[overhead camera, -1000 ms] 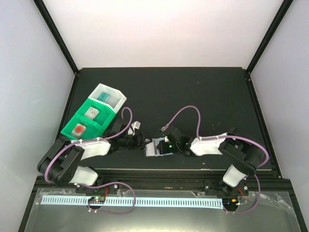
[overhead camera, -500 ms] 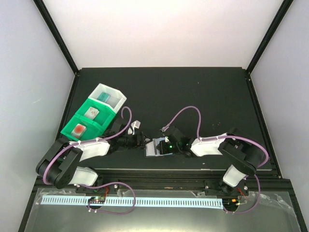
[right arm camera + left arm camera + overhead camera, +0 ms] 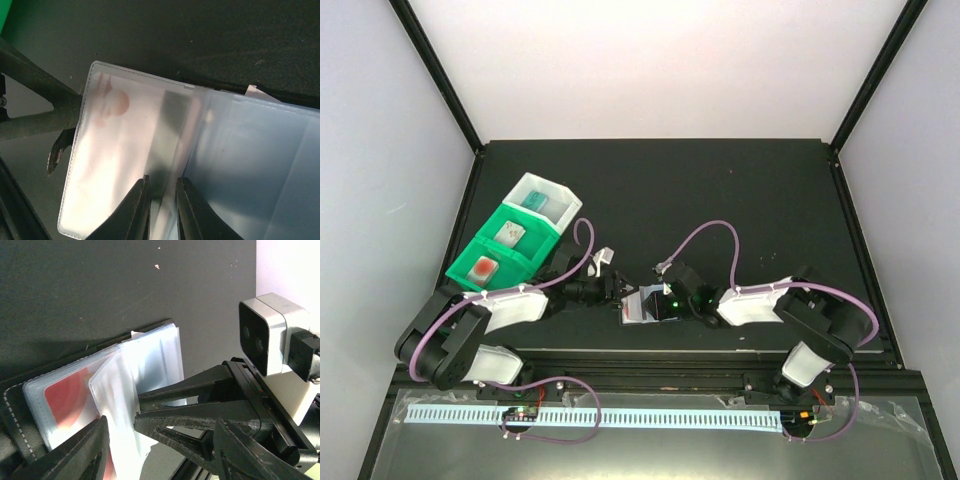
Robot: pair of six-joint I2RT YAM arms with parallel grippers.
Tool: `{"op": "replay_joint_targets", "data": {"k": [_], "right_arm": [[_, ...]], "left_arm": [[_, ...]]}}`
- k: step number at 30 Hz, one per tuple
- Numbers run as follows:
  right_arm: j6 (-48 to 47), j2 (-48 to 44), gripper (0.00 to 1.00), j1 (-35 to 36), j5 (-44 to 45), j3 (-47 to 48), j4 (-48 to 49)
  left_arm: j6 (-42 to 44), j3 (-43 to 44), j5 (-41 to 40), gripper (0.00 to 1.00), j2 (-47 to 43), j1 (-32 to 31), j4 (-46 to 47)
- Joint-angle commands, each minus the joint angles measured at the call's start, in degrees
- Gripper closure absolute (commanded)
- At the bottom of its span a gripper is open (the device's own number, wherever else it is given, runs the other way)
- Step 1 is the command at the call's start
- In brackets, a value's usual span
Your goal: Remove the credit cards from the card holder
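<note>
Holder position: card holder (image 3: 642, 306) lies open on the counter (image 3: 750, 200), near edge, middle, between the two claws. Black cover is down and the clear pockets face up.

Right claw (image 3: 162, 197): fingers pressed almost together on the edge of one clear pocket leaf (image 3: 116, 400). The leaf is lifted off the stack, and it looks empty.

Left claw (image 3: 613, 290): fingers spread, just beside the holder's left end. In the left wrist view one finger hangs over the cover corner. Cannot tell if it touches.

Key relation: one red-marked card (image 3: 62, 401) sits in the leftmost pocket, flat against the cover. That puts it on the left arm's side, under and left of the lifted leaf. The left arm is nearer, and the right claw is occupied. The card's long axis appears to run roughly near to far, across the line joining the claws. Which pocket edge is open I cannot tell, so the pull direction is unsettled.

Card appearance: pale face with a round red patch, dulled by blue-grey plastic. It looks thin and slick, so I judge it will need an edge pinch.

Far left: bins (image 3: 548, 238) hold three cards, one teal, one pale and one red-marked. I judge the holder nearly emptied.
</note>
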Motion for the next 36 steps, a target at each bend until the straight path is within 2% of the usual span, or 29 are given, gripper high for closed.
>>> {"op": "replay_joint_targets", "data": {"k": [1, 11, 20, 30, 36], "right_arm": [[0.1, -2.0, 0.81, 0.3, 1.3, -1.4, 0.5], [-0.7, -9.7, 0.7, 0.3, 6.8, -3.8, -3.4], [-0.6, -16.2, 0.69, 0.2, 10.3, -6.1, -7.1], [0.2, -26.2, 0.69, 0.3, 14.8, -8.9, -13.2], [0.3, -32.7, 0.64, 0.3, 15.6, -10.5, -15.7]], "left_arm": [[0.3, 2.2, 2.3, 0.4, 1.3, -0.7, 2.5], [-1.9, 3.8, 3.9, 0.4, 3.3, -2.7, 6.1], [-5.5, 5.6, 4.6, 0.4, 6.6, -6.0, 11.2], [-7.4, 10.3, 3.7, 0.4, 10.7, -10.6, 12.9], [-8.8, 12.9, 3.8, 0.4, 14.7, -12.8, 14.9]]}}
